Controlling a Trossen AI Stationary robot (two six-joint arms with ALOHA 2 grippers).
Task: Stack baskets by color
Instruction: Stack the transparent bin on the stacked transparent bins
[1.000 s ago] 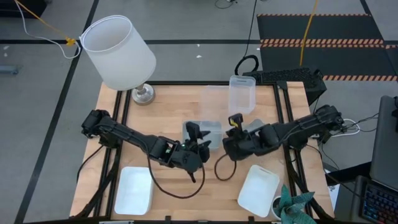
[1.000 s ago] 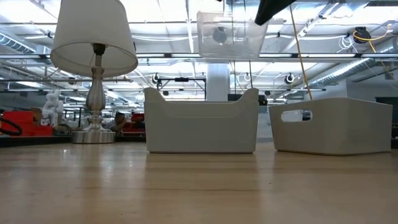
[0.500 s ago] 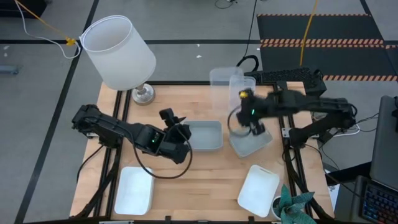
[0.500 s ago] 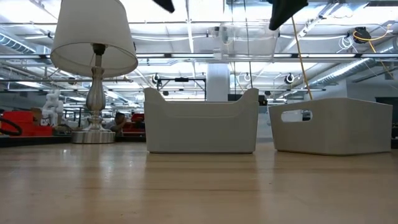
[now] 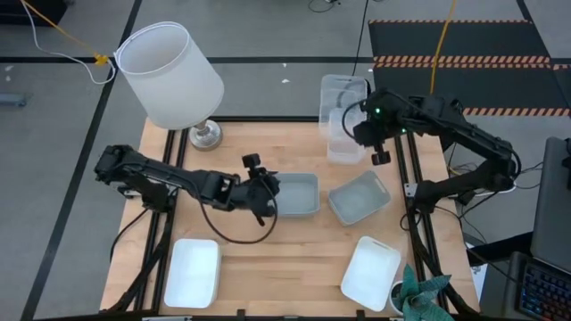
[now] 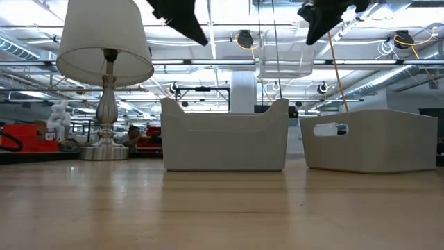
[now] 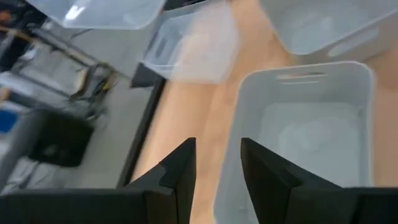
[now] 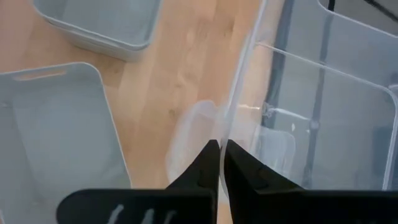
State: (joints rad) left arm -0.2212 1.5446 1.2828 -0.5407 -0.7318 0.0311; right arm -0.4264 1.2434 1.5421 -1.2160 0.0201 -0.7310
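Note:
My right gripper [image 5: 371,135] is shut on a clear basket [image 5: 342,94], held up in the air [image 6: 284,59] over the table's far right. A second clear basket [image 5: 346,138] stands on the wood below it. Two grey-blue baskets [image 5: 296,196] [image 5: 359,198] sit mid-table. My left gripper [image 5: 265,192] is partly open above the left one's left end. In the left wrist view one finger [image 7: 264,171] is over its inside and the other finger [image 7: 180,174] over the wood outside; both are in the air above it. Two white baskets [image 5: 192,272] [image 5: 370,272] stand near the front edge. My right gripper pinches one side wall of the clear basket at its rim [image 8: 229,127] between the two shut fingers [image 8: 208,165]. The fingers slant down from the table's right side. The basket hangs lifted clear, partly out past the table's far edge.
A lamp with a big white shade [image 5: 169,76] stands at the far left corner. A potted plant [image 5: 419,294] sits at the near right corner. Black frame rails [image 5: 401,169] run along the table's sides.
My right gripper has carried the clear basket up from over the middle of the table toward the far right corner, to above the other clear basket, turning as it went. My left gripper has drawn back toward the left, rolled and sunk a little above the grey-blue basket.

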